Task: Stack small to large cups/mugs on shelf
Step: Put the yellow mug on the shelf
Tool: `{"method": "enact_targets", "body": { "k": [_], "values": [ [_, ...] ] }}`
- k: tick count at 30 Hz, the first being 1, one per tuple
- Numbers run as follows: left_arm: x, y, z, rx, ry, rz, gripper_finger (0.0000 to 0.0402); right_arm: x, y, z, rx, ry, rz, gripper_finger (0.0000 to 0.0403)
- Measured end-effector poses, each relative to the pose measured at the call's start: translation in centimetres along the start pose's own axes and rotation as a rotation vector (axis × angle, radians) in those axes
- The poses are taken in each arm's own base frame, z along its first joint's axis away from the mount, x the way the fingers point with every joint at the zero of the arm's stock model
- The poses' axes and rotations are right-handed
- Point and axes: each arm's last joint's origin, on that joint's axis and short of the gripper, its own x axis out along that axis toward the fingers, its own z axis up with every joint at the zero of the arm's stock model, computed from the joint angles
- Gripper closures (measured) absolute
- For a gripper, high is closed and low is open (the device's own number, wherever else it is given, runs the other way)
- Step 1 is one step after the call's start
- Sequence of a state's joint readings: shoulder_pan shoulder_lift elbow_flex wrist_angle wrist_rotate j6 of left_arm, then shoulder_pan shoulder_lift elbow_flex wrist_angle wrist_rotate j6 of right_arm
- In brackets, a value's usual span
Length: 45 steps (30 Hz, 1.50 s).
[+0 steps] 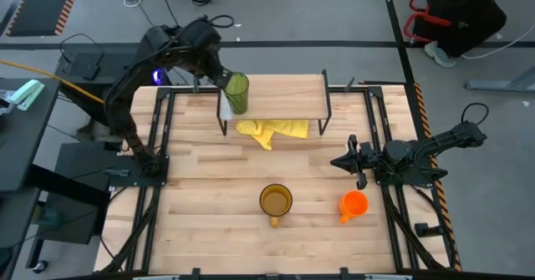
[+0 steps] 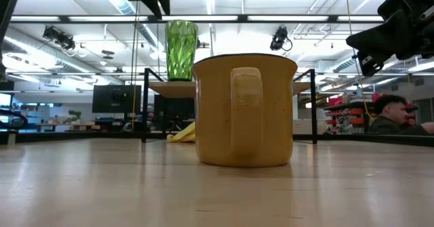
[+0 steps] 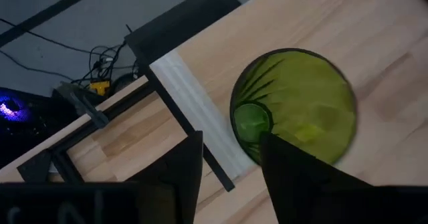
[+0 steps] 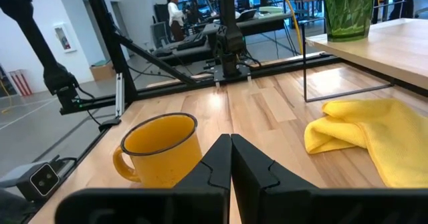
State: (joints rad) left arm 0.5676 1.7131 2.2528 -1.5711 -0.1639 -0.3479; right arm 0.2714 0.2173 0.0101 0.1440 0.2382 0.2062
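The green tumbler (image 1: 236, 93) is standing on the shelf (image 1: 284, 96), at its left end. The left gripper (image 3: 231, 174) is hanging just over it w/ fingers apart, holding nothing. The yellow mug (image 1: 275, 201) & orange mug (image 1: 354, 204) are waiting on the table (image 1: 201, 188). They look light, hard, a bit slippery; grab by the rim or handle. The right gripper (image 4: 231, 158) is sitting pinched closed, empty, near the orange mug. The yellow cloth (image 1: 272, 130) is lying under the shelf, not blocking.
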Motion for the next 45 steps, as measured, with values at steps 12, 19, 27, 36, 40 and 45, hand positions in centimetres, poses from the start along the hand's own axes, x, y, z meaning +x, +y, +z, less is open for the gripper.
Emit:
{"method": "enact_targets", "body": {
  "k": [12,19,27,36,40,45],
  "values": [
    [-5.7,-3.1,-3.9,0.157,-0.121,-0.104,0.0259,0.0,0.0,0.0,0.030,0.000,0.000,0.0389],
    [-8.0,-6.2,-6.7,0.277,-0.220,-0.077,0.0267,0.0,0.0,0.0,0.031,-0.001,0.000,0.0389],
    [-9.9,-8.8,-9.6,0.350,-0.297,-0.097,0.0270,0.0,0.0,0.0,0.055,-0.004,0.001,0.0389],
    [-11.7,-8.8,-11.2,0.328,-0.428,-0.038,0.0289,0.0,0.0,0.0,0.110,-0.003,0.005,0.0389],
    [-10.8,-6.8,-12.3,0.274,-0.471,0.090,0.0297,0.0,0.1,0.0,0.110,0.001,0.021,0.0389],
    [-7.3,-3.5,-15.7,0.187,-0.377,0.153,0.0301,0.0,0.1,0.0,0.117,0.009,0.049,0.0389]
  ]
}}
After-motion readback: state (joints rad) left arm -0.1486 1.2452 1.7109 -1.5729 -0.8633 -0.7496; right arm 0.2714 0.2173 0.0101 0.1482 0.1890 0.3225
